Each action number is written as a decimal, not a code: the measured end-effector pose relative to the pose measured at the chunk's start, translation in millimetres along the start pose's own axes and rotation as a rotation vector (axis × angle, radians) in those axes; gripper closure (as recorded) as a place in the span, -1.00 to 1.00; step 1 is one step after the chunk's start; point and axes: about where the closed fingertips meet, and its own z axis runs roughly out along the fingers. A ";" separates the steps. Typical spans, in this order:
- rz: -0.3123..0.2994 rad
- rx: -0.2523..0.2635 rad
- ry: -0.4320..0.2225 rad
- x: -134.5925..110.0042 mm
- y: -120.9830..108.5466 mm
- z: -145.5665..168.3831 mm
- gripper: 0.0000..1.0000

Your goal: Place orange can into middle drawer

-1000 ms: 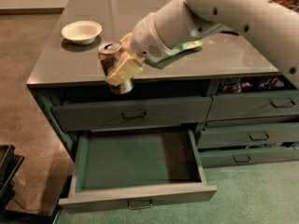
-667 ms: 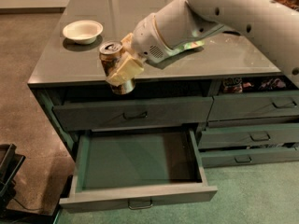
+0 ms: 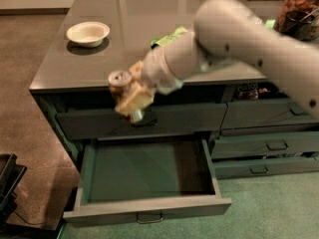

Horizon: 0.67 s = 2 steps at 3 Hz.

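While the middle drawer (image 3: pixel 149 207) stands pulled fully out nearest the camera, its loop handle (image 3: pixel 149 217) is fully in view above the lower edge. A dark object (image 3: pixel 7 176) at the lower left is cropped and cannot be identified. Above the open drawer, the tool (image 3: pixel 130 101) grips the orange can (image 3: pixel 119 79) in the air, just before the surface (image 3: pixel 99 59) edge; only the can's silver top is plain, its sides hard to make out. Tool and can hide part of the closed drawer front (image 3: pixel 89 124) behind. Narrower drawers (image 3: pixel 269 146) lie right. Farther back sits a white bowl (image 3: pixel 88 33). The arm (image 3: pixel 224 39) covers most of a green bag (image 3: pixel 168 37). A jar (image 3: pixel 299 9) is cut off top right.
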 end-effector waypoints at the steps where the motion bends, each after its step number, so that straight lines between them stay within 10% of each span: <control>1: 0.038 0.026 -0.041 44.8 33.8 32.3 1.00; 2: 0.106 0.036 -0.077 102.9 72.9 79.5 1.00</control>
